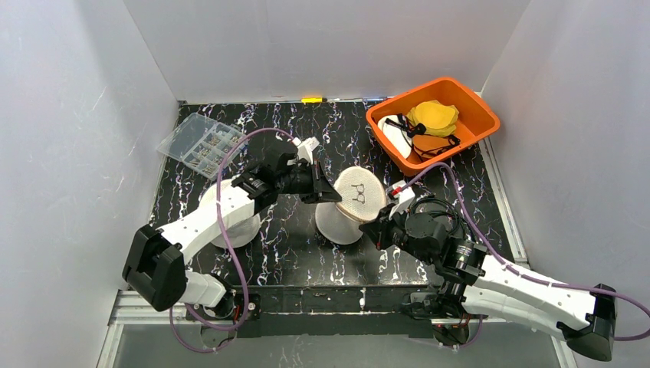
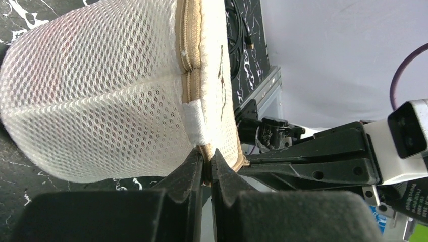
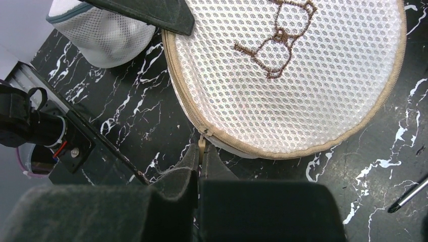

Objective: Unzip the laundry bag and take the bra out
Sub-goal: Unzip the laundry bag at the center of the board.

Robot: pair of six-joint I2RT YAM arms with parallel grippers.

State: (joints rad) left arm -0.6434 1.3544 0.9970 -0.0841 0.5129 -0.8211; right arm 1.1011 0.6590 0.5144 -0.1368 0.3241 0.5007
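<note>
Pinching shut on the small beige zipper pull [image 3: 202, 143], the right gripper [image 3: 201, 155] sits at the near rim of the round white mesh laundry bag [image 3: 303, 75], where the beige zipper band [image 3: 176, 75] curves round its edge. The left gripper [image 2: 206, 162] is closed too, its tips nipping that same band a short way along the bag's edge, just below a white fabric tab [image 2: 194, 121]. The bag thus is held by the two grippers, caught at two points along its zipped edge, with its embroidered face tilted upward. The bra cannot be made out through the mesh. Bare black marbled tabletop [image 1: 291, 245] opens in front of the bag toward the arm bases. A second white mesh bag [image 1: 234, 224] lies under the left arm. A clear plastic compartment box [image 1: 199, 143] sits at the far left, well apart, and an orange plastic bin [image 1: 469, 103] holding garments stands at the far right corner.
</note>
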